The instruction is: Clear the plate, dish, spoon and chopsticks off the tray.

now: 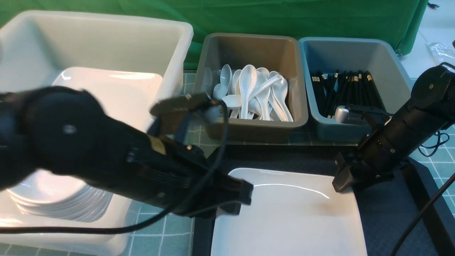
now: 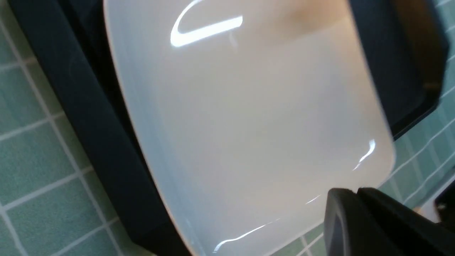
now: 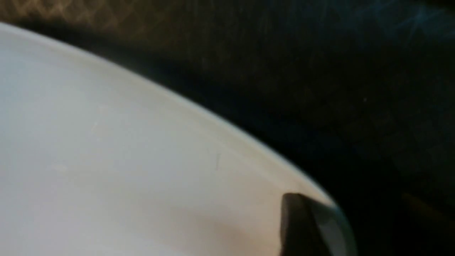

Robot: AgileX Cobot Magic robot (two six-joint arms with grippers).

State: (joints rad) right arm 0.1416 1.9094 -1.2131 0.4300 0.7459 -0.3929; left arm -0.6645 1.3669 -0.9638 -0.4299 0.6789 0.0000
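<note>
The large white plate [image 1: 291,213] [image 2: 249,124] [image 3: 106,160] lies on the black tray [image 1: 384,213] [image 2: 99,142] [image 3: 355,89]. My left gripper [image 1: 246,193] [image 2: 355,193] is shut and empty, its tip well above the plate's left rim. My right gripper [image 1: 342,179] is at the plate's far right corner. One of its fingers [image 3: 302,220] rests on the plate just inside the rim. The other finger is hidden in the dark beside the rim. No dish, spoon or chopsticks show on the visible part of the tray.
Behind the tray, a brown-grey tub [image 1: 249,133] holds several white spoons [image 1: 256,92], and a blue-grey tub [image 1: 355,49] holds several black chopsticks [image 1: 341,89]. At left, a big white tub [image 1: 106,39] holds a plate [image 1: 117,92]. Stacked dishes [image 1: 57,199] sit behind my left arm.
</note>
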